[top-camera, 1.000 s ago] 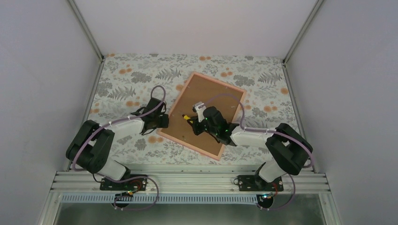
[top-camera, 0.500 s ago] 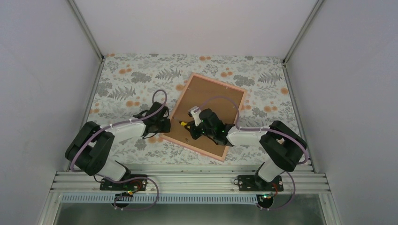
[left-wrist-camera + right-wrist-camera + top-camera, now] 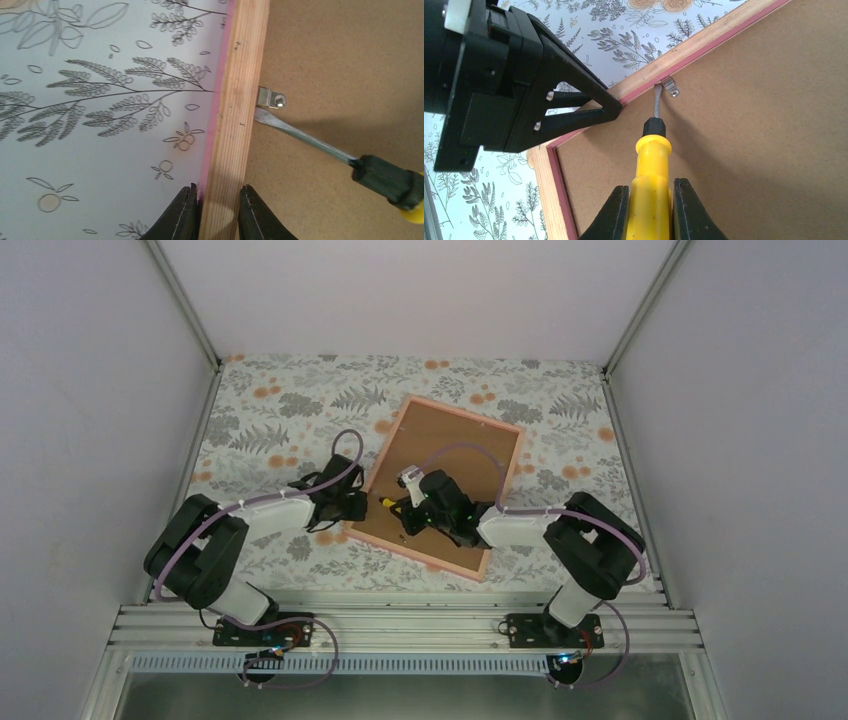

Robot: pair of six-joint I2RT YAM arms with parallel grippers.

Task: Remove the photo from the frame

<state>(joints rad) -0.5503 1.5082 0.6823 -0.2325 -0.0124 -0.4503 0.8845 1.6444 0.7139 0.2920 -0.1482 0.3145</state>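
- The left gripper's (image 3: pixel 217 207) fingers clamp the frame's (image 3: pixel 235 125) rail, pinning it face-down.
- Step in hand: freeing the metal clip (image 3: pixel 271 98); the photo lies hidden under the backing panel (image 3: pixel 749 125).
- The right gripper's (image 3: pixel 651 200) fingers squeeze the screwdriver (image 3: pixel 653 150), its tip beside the clip; next, it likely needs to lever the clip aside.

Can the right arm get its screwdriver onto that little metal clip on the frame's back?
Probably yes. The right gripper holds the screwdriver, whose blade tip sits beside the clip, with bare backing panel around it; the left gripper clamps the frame off to one side.
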